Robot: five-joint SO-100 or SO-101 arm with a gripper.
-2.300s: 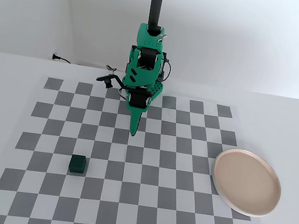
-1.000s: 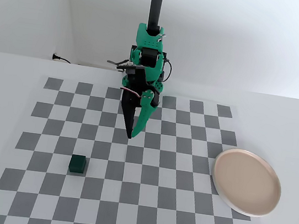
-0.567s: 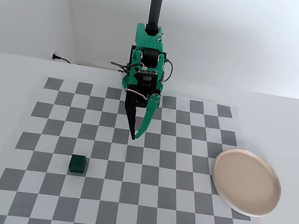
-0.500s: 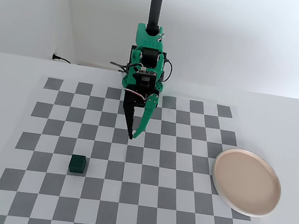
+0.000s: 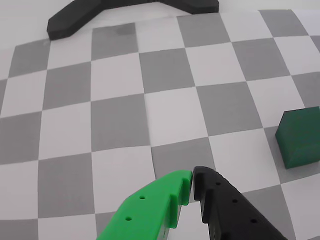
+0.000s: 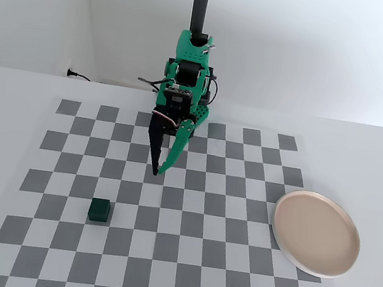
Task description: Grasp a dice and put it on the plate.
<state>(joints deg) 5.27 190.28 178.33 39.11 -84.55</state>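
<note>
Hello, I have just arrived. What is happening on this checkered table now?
A green robot arm is working toward a small dark green cube, but holds nothing yet. Its gripper has its tips nearly together and hangs over the checkered mat, apart from the cube. In the wrist view the cube sits off to the right of the gripper. The round pale pink plate is empty.

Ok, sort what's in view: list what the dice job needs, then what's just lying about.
Needed:
- dice, on the checkered mat
- plate, empty
- gripper, fingertips together, holding nothing

Lying about:
- checkered mat
- black cable at the table's back edge
</note>
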